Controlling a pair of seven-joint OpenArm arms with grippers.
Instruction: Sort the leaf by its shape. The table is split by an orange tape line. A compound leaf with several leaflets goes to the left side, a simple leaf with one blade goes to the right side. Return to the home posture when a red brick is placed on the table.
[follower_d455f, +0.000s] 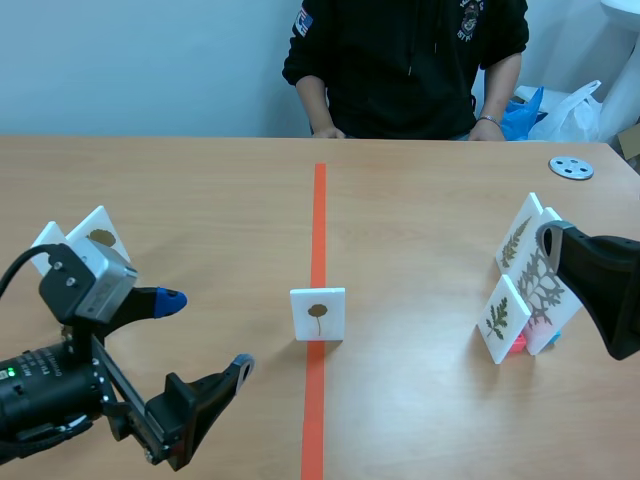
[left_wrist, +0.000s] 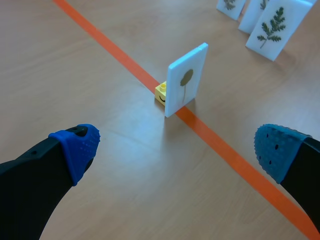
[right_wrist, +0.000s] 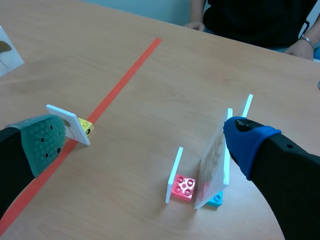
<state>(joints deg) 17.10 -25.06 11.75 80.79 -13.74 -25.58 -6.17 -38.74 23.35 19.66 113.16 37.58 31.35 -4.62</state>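
The counter (follower_d455f: 200, 200) is being lit brightly and evenly from overhead, so only a faint, short shadow is being thrown at the foot of the leaf card (follower_d455f: 318, 313) on the tape line (follower_d455f: 319, 220). In the left wrist view a pale bluish sheen is being reflected off the wood ahead of the left end effector (left_wrist: 177, 147). Soft shadows are being cast beneath the grouped cards (right_wrist: 212, 160).
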